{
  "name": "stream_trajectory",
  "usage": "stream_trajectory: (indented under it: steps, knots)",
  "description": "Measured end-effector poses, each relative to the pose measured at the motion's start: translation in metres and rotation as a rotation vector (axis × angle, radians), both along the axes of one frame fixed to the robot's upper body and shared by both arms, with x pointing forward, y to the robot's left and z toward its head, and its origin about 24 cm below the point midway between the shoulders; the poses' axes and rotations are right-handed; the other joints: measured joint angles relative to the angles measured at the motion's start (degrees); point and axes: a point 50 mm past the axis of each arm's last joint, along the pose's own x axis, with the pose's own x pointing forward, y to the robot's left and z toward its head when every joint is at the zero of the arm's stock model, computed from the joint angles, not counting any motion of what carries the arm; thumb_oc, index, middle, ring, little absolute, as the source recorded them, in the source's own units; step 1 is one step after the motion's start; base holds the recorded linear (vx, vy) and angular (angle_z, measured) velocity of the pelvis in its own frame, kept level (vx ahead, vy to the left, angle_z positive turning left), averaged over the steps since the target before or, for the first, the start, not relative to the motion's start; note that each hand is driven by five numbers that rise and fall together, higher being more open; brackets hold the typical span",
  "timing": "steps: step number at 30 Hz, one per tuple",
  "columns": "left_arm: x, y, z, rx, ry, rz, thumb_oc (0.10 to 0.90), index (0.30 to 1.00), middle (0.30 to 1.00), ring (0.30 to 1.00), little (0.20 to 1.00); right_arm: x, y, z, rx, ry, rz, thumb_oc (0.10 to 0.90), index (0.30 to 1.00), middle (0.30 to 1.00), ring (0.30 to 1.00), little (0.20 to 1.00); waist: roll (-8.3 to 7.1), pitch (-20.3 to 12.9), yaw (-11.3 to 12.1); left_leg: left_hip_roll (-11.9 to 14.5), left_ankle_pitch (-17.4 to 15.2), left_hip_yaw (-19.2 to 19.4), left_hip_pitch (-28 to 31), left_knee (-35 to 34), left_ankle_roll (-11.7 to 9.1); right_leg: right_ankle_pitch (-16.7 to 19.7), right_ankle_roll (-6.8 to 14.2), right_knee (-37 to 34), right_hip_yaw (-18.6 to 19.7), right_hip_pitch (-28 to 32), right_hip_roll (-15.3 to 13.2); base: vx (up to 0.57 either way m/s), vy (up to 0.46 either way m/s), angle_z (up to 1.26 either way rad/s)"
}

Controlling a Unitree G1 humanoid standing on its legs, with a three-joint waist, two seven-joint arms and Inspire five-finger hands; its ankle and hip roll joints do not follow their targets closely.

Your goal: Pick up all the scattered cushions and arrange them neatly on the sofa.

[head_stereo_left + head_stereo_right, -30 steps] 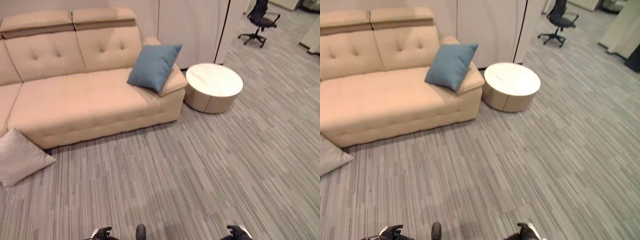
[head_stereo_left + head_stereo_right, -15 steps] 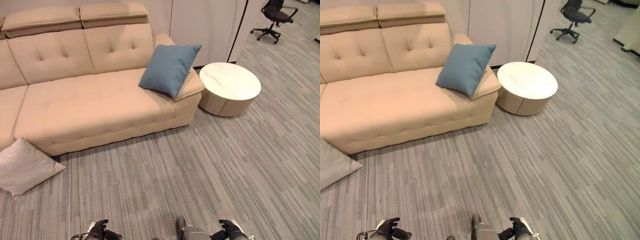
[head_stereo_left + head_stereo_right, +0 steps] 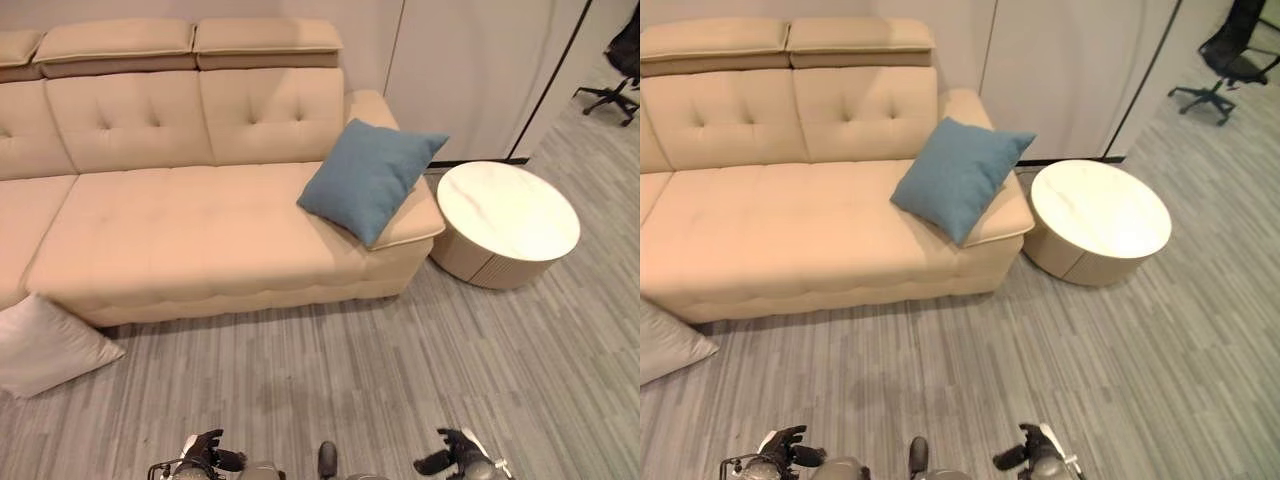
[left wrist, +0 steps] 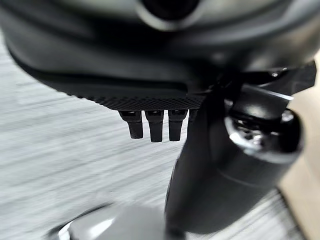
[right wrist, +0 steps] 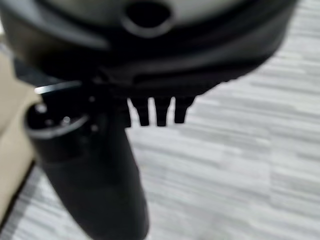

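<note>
Your head stereo pair looks steeply down from standing height at the sofa, round table and carpet; both eyes share these, slightly offset. Your wrist cams sit close behind each hand, facing carpet.

Even bright room light, wrist views blurred

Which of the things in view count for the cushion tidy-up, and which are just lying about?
For the job:
blue cushion, leaning on the sofa's armrest
grey cushion, on the floor at the sofa's front
sofa

Just lying about:
round white table, beside the sofa
office chair, far back
</note>
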Motion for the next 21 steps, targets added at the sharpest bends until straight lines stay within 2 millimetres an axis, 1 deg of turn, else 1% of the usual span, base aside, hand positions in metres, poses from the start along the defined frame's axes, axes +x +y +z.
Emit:
stream_trajectory:
  steps: [1,2,3,4,5,6,7,8,9,10,11,13,14,15,16,17,18,19,20,21]
  knots:
    - [-0.001,0.001,0.000,0.001,0.004,0.000,0.800,0.900,0.900,0.900,0.900,-0.001,-0.001,0.000,-0.003,0.001,-0.001,0.800,0.900,0.900,0.900,0.900,0.18,-0.3,0.0,0.1,0.8,0.2,0.2,-5.4,0.1,-0.2,0.0,-0.9,0.0,1.0,0.1,0.34,0.096,-0.23]
    - [-0.003,0.000,-0.001,-0.005,0.011,0.002,0.800,0.900,0.900,0.900,0.900,0.001,-0.007,0.002,-0.017,-0.002,0.001,0.800,0.900,0.900,0.900,0.900,1.84,-0.4,-0.5,0.4,4.4,0.7,0.0,-15.9,0.6,-1.3,1.0,-0.9,0.3,2.2,1.0,0.46,0.131,-0.27]
    - [-0.005,-0.001,-0.002,-0.009,0.020,0.010,0.800,0.900,0.900,0.900,0.900,0.001,-0.008,0.002,-0.022,0.005,-0.002,0.800,0.900,0.900,0.900,0.900,2.68,-0.9,-0.6,-0.2,6.6,-0.3,1.6,-24.0,0.8,-2.1,2.2,-0.9,0.8,2.6,1.3,0.34,0.104,-0.32]
    - [-0.007,-0.001,-0.003,-0.011,0.031,0.014,0.800,0.900,0.900,0.900,0.900,-0.004,-0.010,0.001,-0.028,0.026,-0.009,0.800,0.900,0.900,0.900,0.900,3.13,-1.1,-0.6,-0.8,8.8,-2.2,2.6,-30.2,0.9,-3.1,3.2,-0.9,1.3,3.4,1.3,0.33,0.111,-0.22]
    - [-0.008,-0.002,-0.004,-0.012,0.035,0.015,0.800,0.900,0.900,0.900,0.900,-0.010,-0.011,-0.001,-0.031,0.044,-0.015,0.800,0.900,0.900,0.900,0.900,3.26,-1.2,-0.6,-1.5,10.5,-3.6,2.8,-32.8,1.2,-3.8,3.6,-0.8,1.8,4.0,1.2,0.20,0.075,-0.19]
    - [-0.007,-0.002,-0.004,-0.013,0.031,0.014,0.800,0.900,0.900,0.900,0.900,-0.013,-0.012,-0.002,-0.030,0.052,-0.017,0.800,0.900,0.900,0.900,0.900,3.36,-1.1,-0.4,-1.8,11.6,-3.7,3.0,-33.7,2.1,-4.1,3.8,-0.8,2.3,4.8,1.2,0.31,0.125,-0.30]
    - [-0.013,-0.002,-0.005,-0.018,0.046,0.019,0.800,0.900,0.900,0.900,0.900,-0.018,-0.012,-0.003,-0.029,0.066,-0.021,0.800,0.900,0.900,0.900,0.900,3.56,-1.4,-0.4,-2.2,12.8,-3.9,4.1,-35.3,3.6,-4.6,4.6,-0.8,3.4,5.9,1.1,0.30,0.178,-0.66]
    - [-0.032,-0.008,-0.012,-0.039,0.099,0.029,0.800,0.900,0.900,0.900,0.900,-0.027,-0.017,-0.005,-0.039,0.084,-0.025,0.800,0.900,0.900,0.900,0.900,5.92,-2.7,-0.6,-1.8,12.3,-4.2,7.2,-35.4,5.4,-5.8,6.1,-0.8,4.8,8.7,2.3,0.30,0.179,-0.67]
    - [-0.038,-0.009,-0.014,-0.045,0.120,0.033,0.800,0.900,0.900,0.900,0.900,-0.032,-0.018,-0.005,-0.042,0.094,-0.028,0.800,0.900,0.900,0.900,0.900,6.62,-3.4,-0.6,-1.3,14.0,-4.7,7.8,-35.2,6.3,-6.5,6.2,-0.5,5.2,9.4,2.7,0.25,0.194,-0.57]
    - [-0.042,-0.009,-0.015,-0.047,0.134,0.037,0.800,0.900,0.900,0.900,0.900,-0.035,-0.018,-0.006,-0.042,0.103,-0.030,0.800,0.900,0.900,0.900,0.900,6.69,-3.8,-0.5,-1.3,16.2,-4.9,8.1,-35.0,6.5,-7.2,6.1,0.0,5.5,9.6,2.6,0.16,0.122,-0.38]
    - [-0.051,-0.007,-0.017,-0.042,0.172,0.043,0.800,0.900,0.900,0.900,0.900,-0.048,-0.011,-0.012,-0.025,0.143,-0.021,0.800,0.900,0.900,0.900,0.900,6.03,-5.7,-0.7,-2.5,16.1,-4.4,9.4,-34.4,7.5,-10.7,6.6,7.4,5.1,7.5,1.2,0.24,0.175,-0.25]
    - [-0.041,-0.006,-0.015,-0.037,0.147,0.022,0.800,0.900,0.900,0.900,0.900,-0.055,-0.007,-0.015,-0.015,0.166,-0.027,0.800,0.900,0.900,0.900,0.900,5.33,-6.3,-0.7,-4.4,14.2,-4.3,10.5,-34.8,8.9,-13.9,7.4,18.0,4.3,2.9,-0.4,0.30,0.240,-0.07]
    - [-0.035,-0.007,-0.014,-0.037,0.134,0.018,0.800,0.900,0.900,0.900,0.900,-0.054,-0.005,-0.015,-0.012,0.163,-0.024,0.800,0.900,0.900,0.900,0.900,5.22,-6.2,-0.8,-5.2,13.6,-4.2,11.8,-35.4,9.9,-14.6,7.5,24.1,4.3,0.6,-1.0,0.25,0.229,-0.11]
    - [-0.034,-0.008,-0.014,-0.039,0.133,0.015,0.800,0.900,0.900,0.900,0.900,-0.048,-0.003,-0.014,-0.004,0.143,-0.018,0.800,0.900,0.900,0.900,0.900,6.01,-5.5,-0.7,-5.4,12.8,-4.0,13.4,-35.5,10.8,-14.0,7.5,35.9,3.9,-4.6,-1.3,0.17,0.141,-0.18]
    - [-0.034,-0.008,-0.013,-0.034,0.132,-0.001,0.800,0.900,0.900,0.900,0.900,-0.045,0.002,-0.014,0.008,0.123,-0.010,0.800,0.900,0.900,0.900,0.900,6.48,-4.8,-0.7,-5.7,12.6,-3.4,15.7,-36.6,10.9,-13.4,8.4,45.5,3.7,-8.6,-1.9,0.16,0.108,-0.14]
    - [-0.032,-0.007,-0.013,-0.028,0.129,-0.016,0.800,0.900,0.900,0.900,0.900,-0.044,0.005,-0.015,0.018,0.118,-0.005,0.800,0.900,0.900,0.900,0.900,6.67,-4.5,-0.6,-6.3,12.1,-2.9,16.7,-36.5,11.1,-14.0,9.1,47.6,3.8,-10.5,-2.5,0.12,0.069,-0.14]
    - [-0.030,-0.005,-0.011,-0.020,0.117,-0.023,0.800,0.900,0.900,0.900,0.900,-0.041,0.010,-0.015,0.032,0.107,0.000,0.800,0.900,0.900,0.900,0.900,6.56,-4.0,-0.3,-6.8,11.3,-2.0,18.4,-36.8,11.3,-14.1,9.3,47.3,3.7,-12.7,-3.4,0.20,0.050,-0.23]
    - [-0.030,-0.003,-0.011,-0.014,0.116,-0.023,0.800,0.900,0.900,0.900,0.900,-0.036,0.014,-0.015,0.040,0.096,0.005,0.800,0.900,0.900,0.900,0.900,6.72,-3.6,0.6,-7.2,11.2,-1.4,19.0,-36.9,11.6,-14.1,9.2,45.9,3.5,-14.4,-3.9,0.22,0.024,-0.14]
    - [-0.025,-0.002,-0.009,-0.011,0.104,-0.025,0.800,0.900,0.900,0.900,0.900,-0.036,0.015,-0.014,0.043,0.088,0.009,0.800,0.900,0.900,0.900,0.900,6.86,-3.6,0.5,-7.4,10.4,-1.7,19.6,-36.9,11.0,-14.1,9.3,43.3,3.5,-15.4,-4.0,0.42,0.019,-0.14]
    - [-0.024,0.001,-0.008,-0.007,0.092,-0.012,0.800,0.900,0.900,0.900,0.900,-0.028,0.014,-0.012,0.037,0.069,0.018,0.800,0.900,0.900,0.900,0.900,7.20,-3.4,1.1,-7.1,8.6,-1.4,20.5,-37.0,9.6,-13.8,9.5,32.3,0.5,-16.0,-4.4,0.37,-0.010,-0.17]
